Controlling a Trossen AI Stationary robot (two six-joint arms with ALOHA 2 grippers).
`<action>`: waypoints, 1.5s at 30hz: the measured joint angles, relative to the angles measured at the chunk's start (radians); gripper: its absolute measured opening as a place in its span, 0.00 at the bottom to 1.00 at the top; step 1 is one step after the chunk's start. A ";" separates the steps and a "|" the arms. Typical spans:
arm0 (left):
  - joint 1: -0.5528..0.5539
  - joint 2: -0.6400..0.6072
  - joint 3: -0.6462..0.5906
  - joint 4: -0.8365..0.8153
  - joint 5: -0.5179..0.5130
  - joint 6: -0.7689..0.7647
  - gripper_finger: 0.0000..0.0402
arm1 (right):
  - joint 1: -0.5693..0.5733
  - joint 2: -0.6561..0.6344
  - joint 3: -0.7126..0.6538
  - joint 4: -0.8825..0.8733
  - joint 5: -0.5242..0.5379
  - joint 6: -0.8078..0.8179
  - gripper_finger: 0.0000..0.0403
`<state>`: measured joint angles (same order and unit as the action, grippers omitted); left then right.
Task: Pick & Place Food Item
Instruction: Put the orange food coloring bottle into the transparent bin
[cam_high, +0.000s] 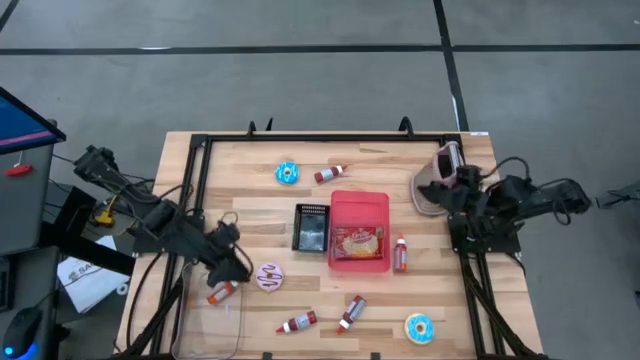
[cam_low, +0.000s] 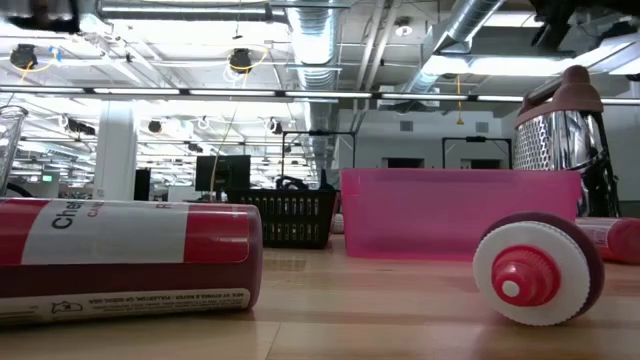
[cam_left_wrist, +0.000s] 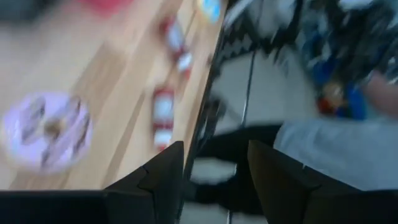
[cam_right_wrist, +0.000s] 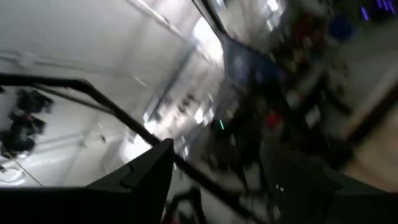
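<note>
A pink bin (cam_high: 358, 207) stands mid-table with a yellow-and-red food packet (cam_high: 358, 242) lying flat inside it. A purple-iced donut (cam_high: 270, 277) lies flat on the wood just right of my left gripper (cam_high: 238, 268), which is open and holds nothing; in its wrist view the donut (cam_left_wrist: 46, 130) and a red bottle (cam_left_wrist: 163, 115) lie beyond the open gripper (cam_left_wrist: 214, 180). My right gripper (cam_high: 460, 192) stands near the table's right edge beside a metal grater (cam_high: 440, 180). It is open and tipped upward, with only the room showing past it in the right wrist view (cam_right_wrist: 217, 180).
A black basket (cam_high: 311, 227) stands left of the bin. Blue donuts (cam_high: 287, 173) (cam_high: 419, 328) and several red bottles (cam_high: 400, 253) (cam_high: 297, 322) (cam_high: 351, 311) (cam_high: 330, 174) lie scattered. One bottle (cam_high: 222, 292) lies at a clear container (cam_high: 215, 318) at the near left.
</note>
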<state>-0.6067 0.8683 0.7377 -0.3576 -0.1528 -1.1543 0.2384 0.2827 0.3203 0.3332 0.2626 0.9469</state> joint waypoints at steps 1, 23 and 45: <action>0.014 -0.005 0.000 0.037 -0.019 0.017 0.44 | 0.024 0.029 0.045 -0.101 0.000 0.049 0.58; 0.226 -0.132 0.000 0.270 -0.109 0.364 0.52 | 0.218 0.677 0.470 -1.425 0.026 1.073 0.58; 0.253 -0.150 0.000 0.281 0.024 0.384 0.49 | 0.094 1.113 0.365 -1.069 -0.056 1.069 0.58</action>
<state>-0.3538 0.7187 0.7380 -0.0768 -0.1293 -0.7704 0.3321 1.3955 0.6849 -0.7362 0.2066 2.0163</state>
